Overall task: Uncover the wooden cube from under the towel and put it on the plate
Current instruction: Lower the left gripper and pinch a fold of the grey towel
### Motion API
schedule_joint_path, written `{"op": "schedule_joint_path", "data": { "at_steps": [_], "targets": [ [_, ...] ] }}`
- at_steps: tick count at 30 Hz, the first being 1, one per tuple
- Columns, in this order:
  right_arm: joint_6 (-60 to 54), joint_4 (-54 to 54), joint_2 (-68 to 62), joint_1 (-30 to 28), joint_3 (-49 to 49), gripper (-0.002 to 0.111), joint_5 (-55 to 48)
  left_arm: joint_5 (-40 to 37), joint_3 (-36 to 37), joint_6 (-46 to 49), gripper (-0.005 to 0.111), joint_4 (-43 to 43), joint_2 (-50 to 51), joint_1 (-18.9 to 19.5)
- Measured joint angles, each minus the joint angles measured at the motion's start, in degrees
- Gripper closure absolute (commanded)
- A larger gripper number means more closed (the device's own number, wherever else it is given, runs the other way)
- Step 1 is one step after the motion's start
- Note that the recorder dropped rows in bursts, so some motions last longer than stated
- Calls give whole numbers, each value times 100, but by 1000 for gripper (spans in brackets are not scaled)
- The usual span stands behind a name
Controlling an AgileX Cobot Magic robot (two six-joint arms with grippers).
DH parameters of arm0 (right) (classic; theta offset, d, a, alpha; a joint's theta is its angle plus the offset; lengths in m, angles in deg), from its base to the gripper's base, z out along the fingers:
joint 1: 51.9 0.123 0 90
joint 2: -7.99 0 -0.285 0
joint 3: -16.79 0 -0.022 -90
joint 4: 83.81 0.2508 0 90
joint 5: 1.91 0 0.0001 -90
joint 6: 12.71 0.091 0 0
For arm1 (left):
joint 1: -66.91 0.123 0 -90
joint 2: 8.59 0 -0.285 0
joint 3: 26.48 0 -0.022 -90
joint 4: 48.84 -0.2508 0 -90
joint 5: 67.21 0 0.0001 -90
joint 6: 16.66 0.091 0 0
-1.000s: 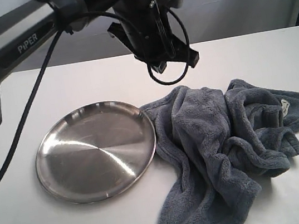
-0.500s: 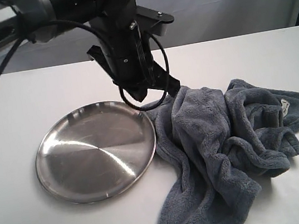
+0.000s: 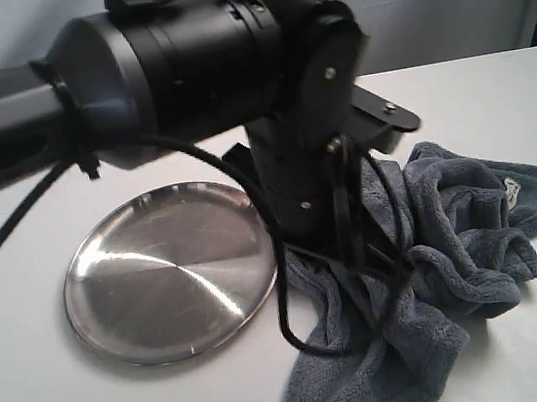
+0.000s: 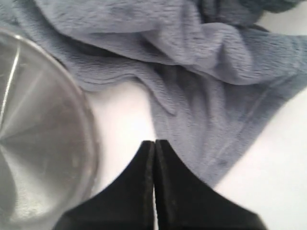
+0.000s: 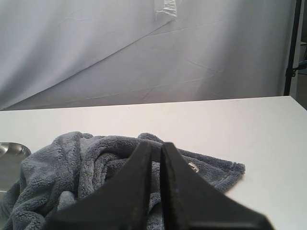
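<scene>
The grey-blue towel (image 3: 465,232) lies crumpled on the white table, right of the steel plate (image 3: 159,278), which holds nothing. The wooden cube does not show in any view. My left arm (image 3: 314,164) hangs over the towel's left part and hides it, along with its own fingers, in the exterior view. In the left wrist view the left gripper (image 4: 154,142) is shut and empty, well above the bare strip of table between the plate (image 4: 38,143) and the towel (image 4: 201,72). My right gripper (image 5: 157,144) is shut and empty, pointing at the towel (image 5: 81,163) from a distance.
The towel's white tag (image 3: 512,190) sits near its far right corner. A black cable (image 3: 298,328) loops down from the left wrist over the towel's near edge. A grey backdrop rises behind the white table (image 3: 476,99).
My left arm has come down and toward the camera, from above the towel's back edge to well above the gap between plate and towel. The towel and plate have not moved.
</scene>
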Motion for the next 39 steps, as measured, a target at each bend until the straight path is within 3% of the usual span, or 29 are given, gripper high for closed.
{"op": "schedule_joint_path", "data": {
  "at_steps": [5,10,19,25,30,35,38,39],
  "targets": [
    [0,0,0,0,0,101,0,46,-25,-56,107,257,12,-496],
    [0,0,0,0,0,101,0,191,-564,-56,107,549,271,-466],
    [0,0,0,0,0,101,0,54,-1947,60,107,549,942,338],
    [0,0,0,0,0,101,0,31,-2024,97,107,465,1116,976],
    [0,0,0,0,0,101,0,17,-2024,95,107,436,1116,1239],
    [0,0,0,0,0,101,0,17,-2024,192,107,275,1116,802],
    [0,0,0,0,0,101,0,17,-2024,75,106,-44,1116,314],
    [0,0,0,0,0,101,0,17,-2024,-118,105,-236,1116,-3]
  ]
}}
